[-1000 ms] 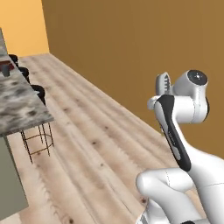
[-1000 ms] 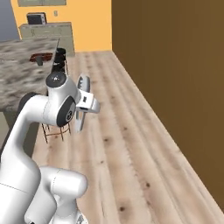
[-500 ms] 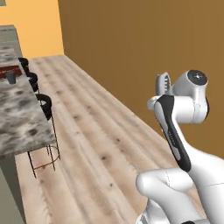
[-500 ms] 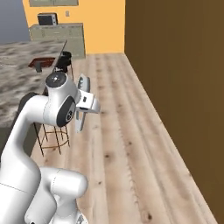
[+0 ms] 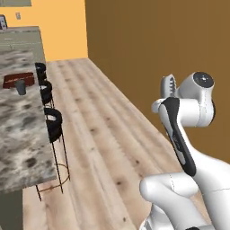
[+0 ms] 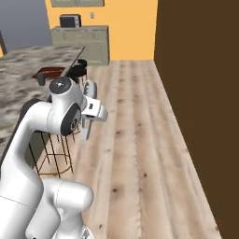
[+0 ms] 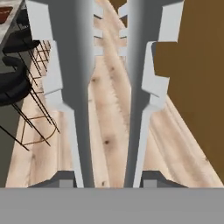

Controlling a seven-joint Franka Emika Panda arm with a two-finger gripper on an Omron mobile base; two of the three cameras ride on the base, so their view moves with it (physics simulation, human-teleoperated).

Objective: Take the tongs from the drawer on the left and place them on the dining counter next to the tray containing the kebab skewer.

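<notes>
The pale silver-grey tongs (image 7: 72, 70) stand in my gripper (image 7: 108, 179), which is shut on them; their two long arms run up the hand view with a gap between them. From the left base view the scalloped tip of the tongs (image 5: 167, 85) sticks up above the gripper (image 5: 162, 104), held high over the wooden floor. The tongs (image 6: 89, 91) and gripper (image 6: 95, 113) also show from the right base. The dining counter (image 5: 20, 134) (image 6: 18, 63) lies to the left, with the dark reddish-brown tray (image 5: 17, 79) (image 6: 50, 71) on it. The kebab skewer is too small to make out. The drawer is out of view.
Black stools (image 5: 54, 125) (image 6: 78, 70) line the counter's right side. A small dark cup (image 5: 20, 86) stands in front of the tray. A dark brown wall (image 5: 170, 40) runs along the right. A wall counter with a microwave (image 6: 70, 21) stands at the far end.
The whole picture has shifted as the base moves: the dining counter and tray have come further into view. The arm holds the tongs in the same pose.
</notes>
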